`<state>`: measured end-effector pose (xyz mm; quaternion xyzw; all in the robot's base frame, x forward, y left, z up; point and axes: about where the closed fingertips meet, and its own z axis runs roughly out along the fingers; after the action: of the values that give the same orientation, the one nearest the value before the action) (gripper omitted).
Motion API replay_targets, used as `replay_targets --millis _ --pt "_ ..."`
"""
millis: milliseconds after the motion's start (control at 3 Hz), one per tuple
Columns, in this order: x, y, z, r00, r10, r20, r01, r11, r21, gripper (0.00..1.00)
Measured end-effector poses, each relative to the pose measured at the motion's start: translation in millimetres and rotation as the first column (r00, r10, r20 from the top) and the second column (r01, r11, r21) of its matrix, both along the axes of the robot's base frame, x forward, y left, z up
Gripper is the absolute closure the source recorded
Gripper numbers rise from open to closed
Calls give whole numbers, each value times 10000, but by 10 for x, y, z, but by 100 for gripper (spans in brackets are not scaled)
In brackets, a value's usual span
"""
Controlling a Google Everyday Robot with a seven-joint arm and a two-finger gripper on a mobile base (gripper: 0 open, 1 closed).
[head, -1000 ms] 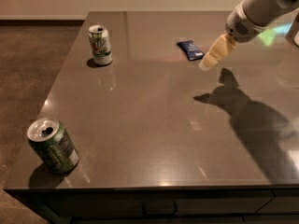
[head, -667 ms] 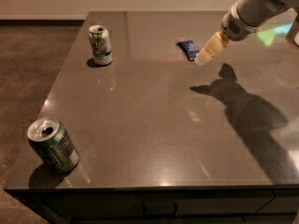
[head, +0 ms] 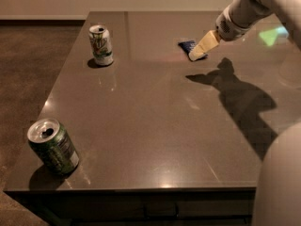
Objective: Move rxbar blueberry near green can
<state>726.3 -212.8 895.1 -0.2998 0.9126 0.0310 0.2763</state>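
Two cans stand on the table point(head: 155, 140), so one danger is a wrong goal: the green can point(head: 53, 147) is the dark one, and the white-and-green can point(head: 101, 44) stands well behind it. The blue bar point(head: 186, 44) lies flat, far from the green can, behind it and to its right. The gripper point(head: 201, 50) hangs there too, at the bar's edge; it does not hold the bar. A thin wrapper may slip out on the long way, and a fast arrival could knock the green can over.
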Motion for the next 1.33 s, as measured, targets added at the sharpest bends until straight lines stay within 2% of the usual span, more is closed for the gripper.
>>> replay_targets --millis 667,1333 --pt "362 122 -315 9962 -647 -580 670 9970 389 0" --pt "572 226 -439 9935 -843 -761 881 9950 481 0"
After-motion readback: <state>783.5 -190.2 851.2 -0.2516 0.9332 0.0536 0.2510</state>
